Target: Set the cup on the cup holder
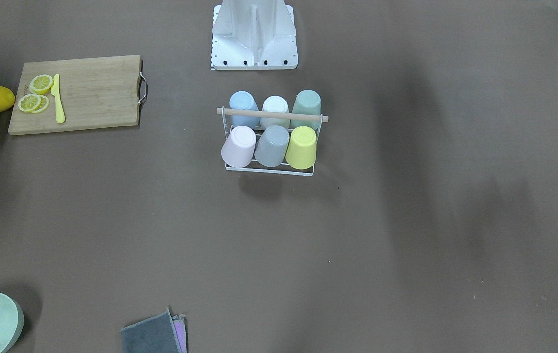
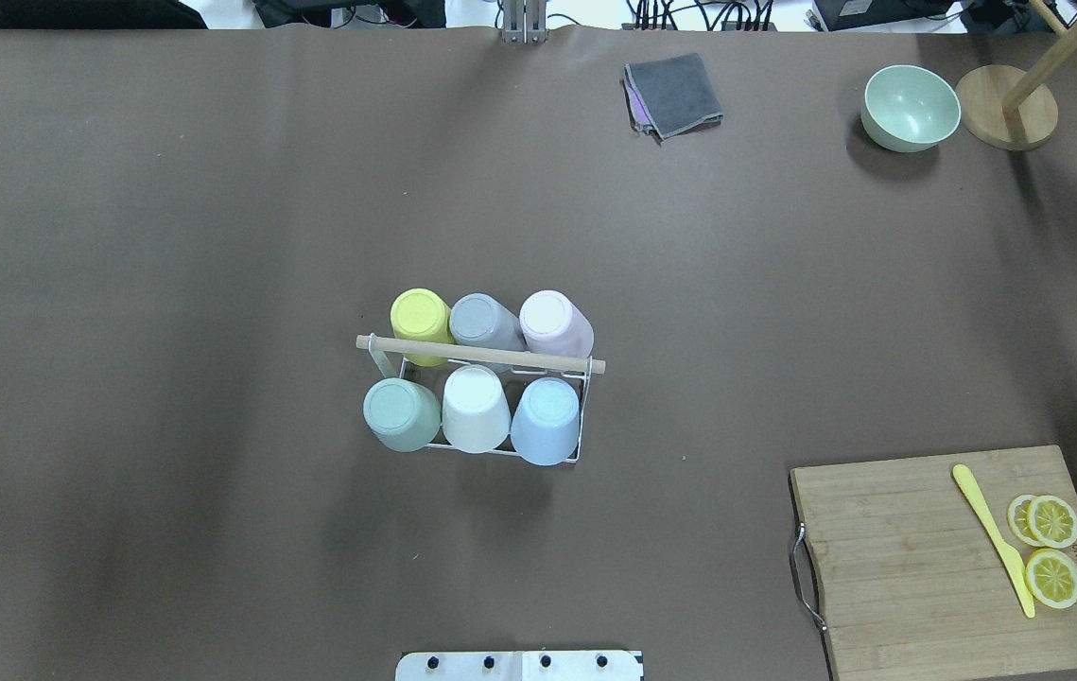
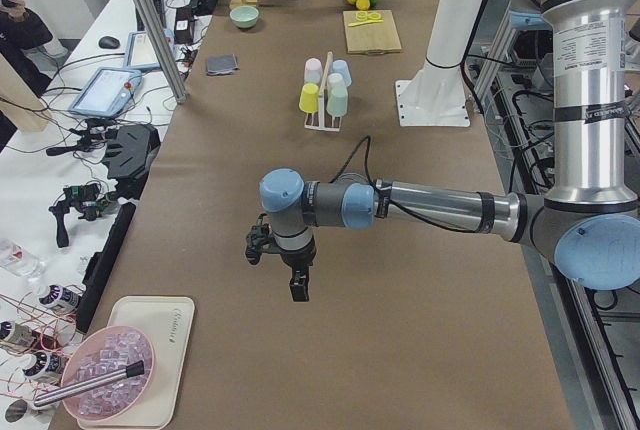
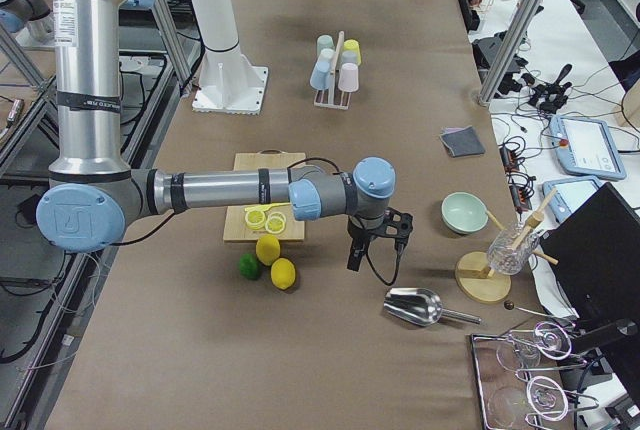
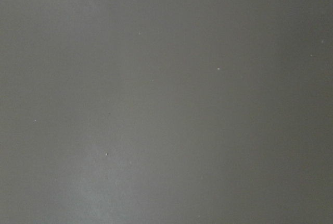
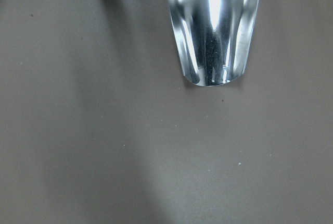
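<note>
Pastel plastic cups (image 2: 476, 407) look light, stiff and slightly slick; a pinch across the side wall would suit them. Six sit upside down on the white wire cup holder (image 2: 500, 356) at the centre of the table (image 2: 169, 284), three on its 12 o'clock side, three at 6. How wide the left gripper (image 3: 298, 293) and right gripper (image 4: 353, 258) stand cannot be told.

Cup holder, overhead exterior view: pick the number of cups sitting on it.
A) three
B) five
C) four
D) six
D: the cup holder carries two rows of three upside-down cups, with the yellow cup, grey cup and pink cup on one side of its rod, and the green cup, white cup and blue cup on the other.
</note>
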Robot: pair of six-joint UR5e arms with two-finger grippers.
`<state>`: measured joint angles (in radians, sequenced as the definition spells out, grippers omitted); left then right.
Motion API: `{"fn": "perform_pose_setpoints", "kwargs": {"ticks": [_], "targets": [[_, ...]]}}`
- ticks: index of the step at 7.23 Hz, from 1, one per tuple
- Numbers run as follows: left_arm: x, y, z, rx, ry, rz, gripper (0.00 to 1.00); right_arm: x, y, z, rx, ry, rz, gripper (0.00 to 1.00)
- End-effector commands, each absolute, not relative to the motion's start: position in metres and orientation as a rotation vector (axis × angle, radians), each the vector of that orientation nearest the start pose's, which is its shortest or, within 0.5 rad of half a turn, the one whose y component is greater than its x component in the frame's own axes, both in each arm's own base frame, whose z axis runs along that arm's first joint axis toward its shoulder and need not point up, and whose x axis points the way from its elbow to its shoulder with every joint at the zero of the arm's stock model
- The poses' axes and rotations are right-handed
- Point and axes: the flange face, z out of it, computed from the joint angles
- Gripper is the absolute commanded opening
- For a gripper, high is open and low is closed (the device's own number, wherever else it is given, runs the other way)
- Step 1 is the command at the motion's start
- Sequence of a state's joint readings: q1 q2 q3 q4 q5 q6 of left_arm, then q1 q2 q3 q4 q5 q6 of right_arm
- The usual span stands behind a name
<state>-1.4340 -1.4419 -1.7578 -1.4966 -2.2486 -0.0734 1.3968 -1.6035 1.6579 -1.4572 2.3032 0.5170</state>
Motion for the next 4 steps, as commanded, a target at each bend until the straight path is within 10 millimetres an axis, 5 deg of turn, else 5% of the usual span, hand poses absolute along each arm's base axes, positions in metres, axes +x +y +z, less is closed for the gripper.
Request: {"fn": "perform_pose_setpoints", "kwargs": {"ticks": [1, 4], "targets": [[-0.0064, -0.4366, 0.6736, -0.068, 0.761, 0.061, 0.97, -0.0098, -0.4972, 0.6236, -0.096, -0.749, 0.286, 0.99], [-0.0063, -0.4376, 0.6754, -0.051, 0.771, 0.063, 0.97, -0.0098, -0.4980, 0.6261, -0.095, -0.747, 0.285, 0.99]]}}
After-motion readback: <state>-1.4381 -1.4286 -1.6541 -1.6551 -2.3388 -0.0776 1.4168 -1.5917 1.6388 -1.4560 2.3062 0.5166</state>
